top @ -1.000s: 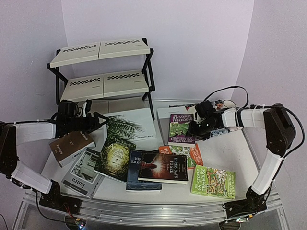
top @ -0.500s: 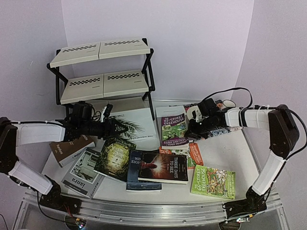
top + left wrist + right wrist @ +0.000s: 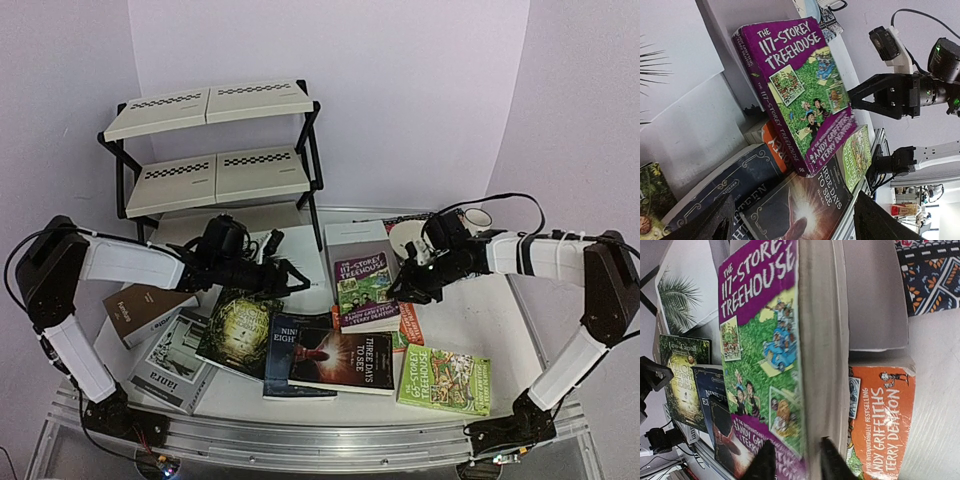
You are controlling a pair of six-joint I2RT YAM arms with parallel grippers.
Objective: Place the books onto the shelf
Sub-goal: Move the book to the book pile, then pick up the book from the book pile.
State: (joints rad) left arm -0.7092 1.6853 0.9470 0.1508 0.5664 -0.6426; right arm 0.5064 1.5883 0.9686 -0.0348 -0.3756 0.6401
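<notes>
Centre-right on the table (image 3: 470,320), the purple Treehouse book (image 3: 362,285) lies long axis near-to-far. The right gripper (image 3: 405,289) is nearer, jaws astride its right edge, pinch unclear. The left gripper (image 3: 297,282) gapes wide on its left.

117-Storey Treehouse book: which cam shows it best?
Left wrist: the purple book shows cover and spine nearly whole, title legible. Top external shows the book small, from above. Right wrist crops it, close along the page edge.

purple book (image 3: 800,95): glossy paper cover | shelf (image 3: 215,175): black metal frame
</notes>
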